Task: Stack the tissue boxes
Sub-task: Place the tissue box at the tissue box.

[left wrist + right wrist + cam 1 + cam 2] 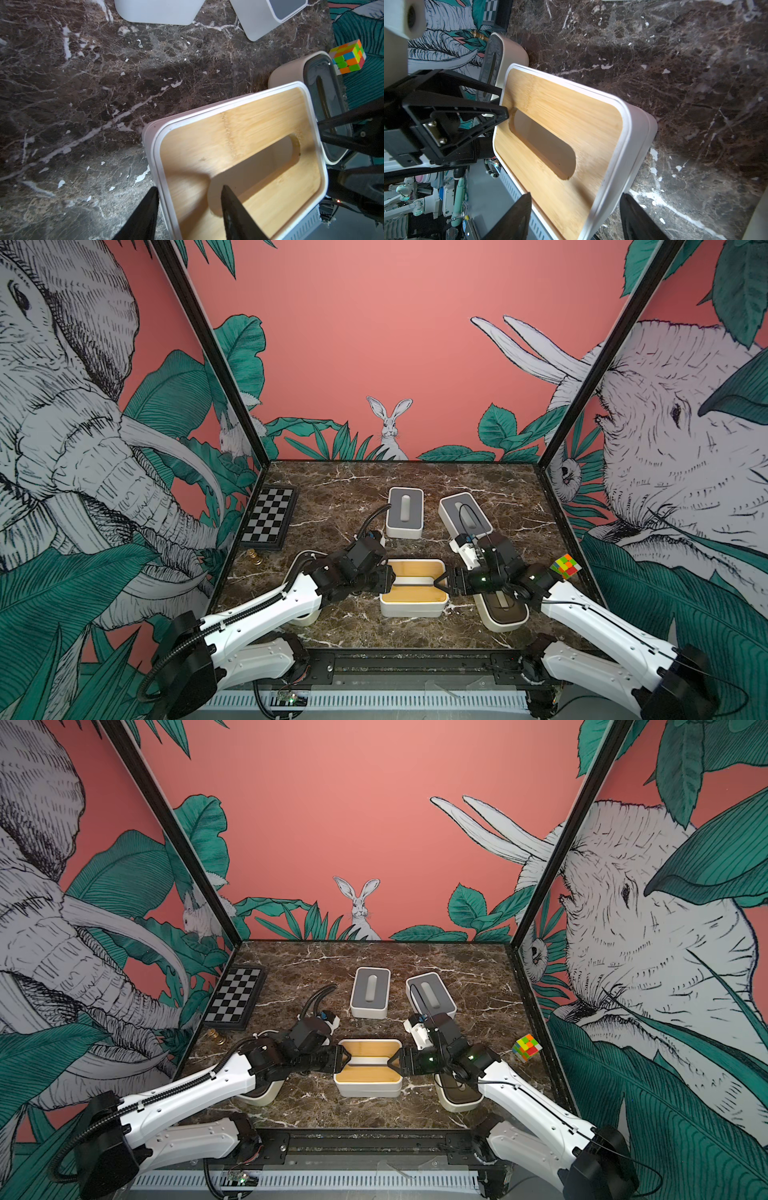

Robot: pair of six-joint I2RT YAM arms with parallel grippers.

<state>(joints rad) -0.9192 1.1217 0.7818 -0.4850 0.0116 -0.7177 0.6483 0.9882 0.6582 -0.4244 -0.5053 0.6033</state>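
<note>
On the dark marble tabletop (332, 497), at 6 o'clock, the bamboo-lidded white tissue box (415, 572) tops a second white box (411, 610), so we should open the left gripper (390, 581), already part open at its 9 o'clock end, then rise straight, while the right gripper (437, 583) stands parted, empty.

Left gripper (189, 188) stands parted at the bamboo-lidded box (239, 133) — no finger in its slot.
</note>
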